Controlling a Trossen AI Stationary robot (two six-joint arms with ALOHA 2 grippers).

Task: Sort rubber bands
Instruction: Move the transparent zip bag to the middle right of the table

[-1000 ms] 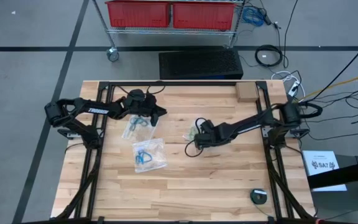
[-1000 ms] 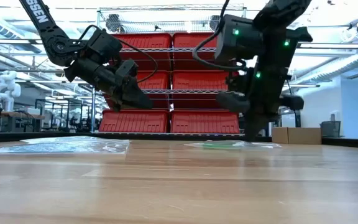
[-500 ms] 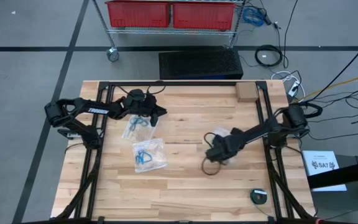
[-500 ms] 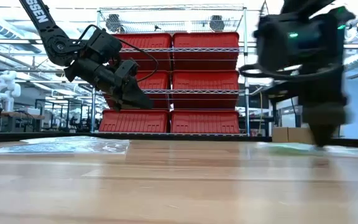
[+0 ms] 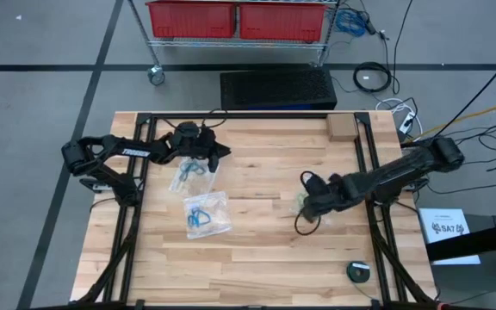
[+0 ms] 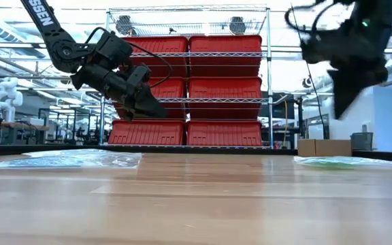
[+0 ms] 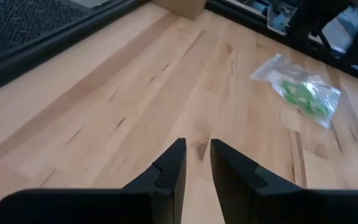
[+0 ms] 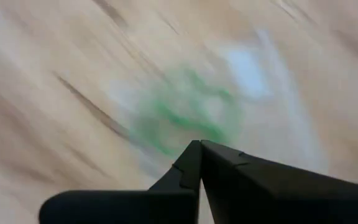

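Surface: wooden table (image 5: 248, 258) inside a black frame; red bins (image 6: 189, 88) on a wire shelf stand in the room beyond it.

Item 1, my left gripper (image 5: 222, 154): held above the far left part of the table, well clear of the wood in the low view (image 6: 152, 109). Fingers (image 7: 173, 165) nearly together with a narrow gap between them, nothing held.

Item 2, my right gripper (image 5: 306, 203): over the right half of the table, raised off the surface in the low view. Fingers (image 8: 194, 165) pressed together with no visible gap; whether anything is pinched between them I cannot tell.

Item 3, green rubber bands (image 7: 300, 96): inside a clear plastic bag (image 7: 272, 65) lying flat on the table's right side, just under and beside my right gripper. From that wrist the green loops (image 8: 185, 118) show blurred, directly ahead of the fingertips.

Item 4, blue rubber bands (image 5: 199, 216): in a second clear bag (image 5: 218, 207) left of centre, well apart from both grippers.

Item 5, teal rubber bands (image 5: 189, 170): in a third clear bag (image 5: 179, 182) just beside and below my left gripper.

Item 6, small cardboard box (image 5: 340, 128): far right corner of the table.
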